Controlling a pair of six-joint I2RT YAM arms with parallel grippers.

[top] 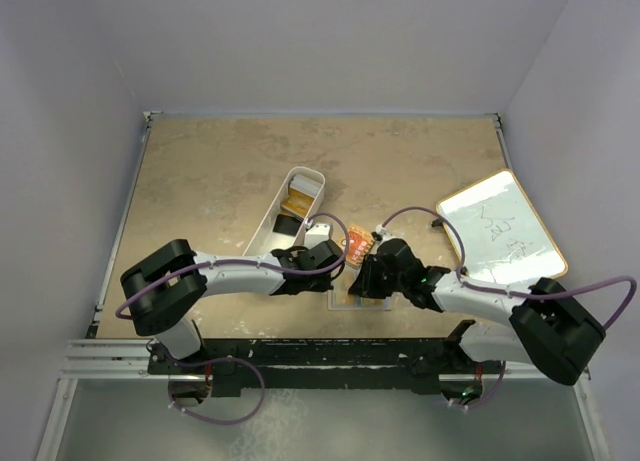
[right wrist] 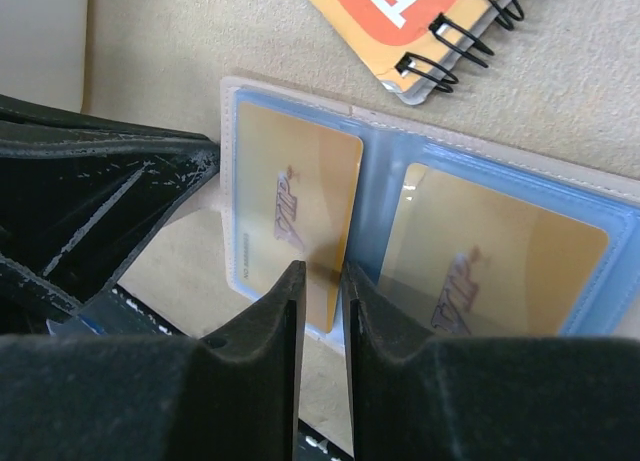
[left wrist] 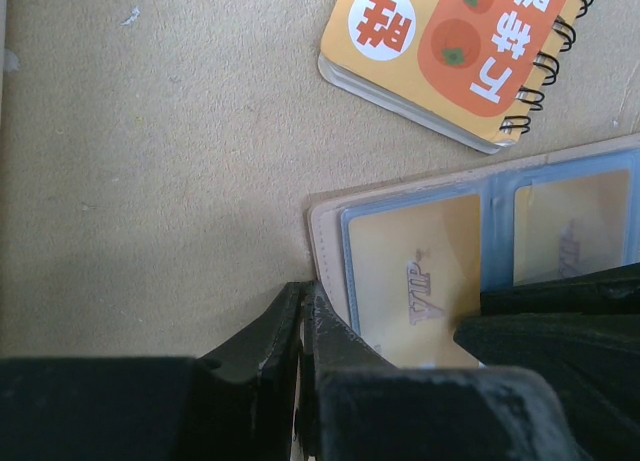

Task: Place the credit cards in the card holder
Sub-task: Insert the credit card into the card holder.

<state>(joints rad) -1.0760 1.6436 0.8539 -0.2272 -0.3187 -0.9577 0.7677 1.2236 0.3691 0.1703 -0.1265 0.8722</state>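
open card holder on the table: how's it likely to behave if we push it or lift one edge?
Probably floppy: the card holder is thin, with a fold down the middle, so a lifted edge may hinge. Likely light and apt to slide on the smooth table. The glossy sleeves over the gold cards look slippery.

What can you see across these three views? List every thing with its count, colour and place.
Table: one, mottled beige, under everything.
Bin: one, white, mid-table; tan and black contents, too small to name.
Board: one, white, wooden frame, right side.
Spiral notebook: one, orange, black coil, beside the card holder.
Card holder: one, beige with bluish sleeves, open between the hands.
Cards: two, gold, one in each sleeve.
Left hand: one, black, shut, at the card holder's edge.
Right hand: one, black, fingers close together at one card's inner edge, by the fold.
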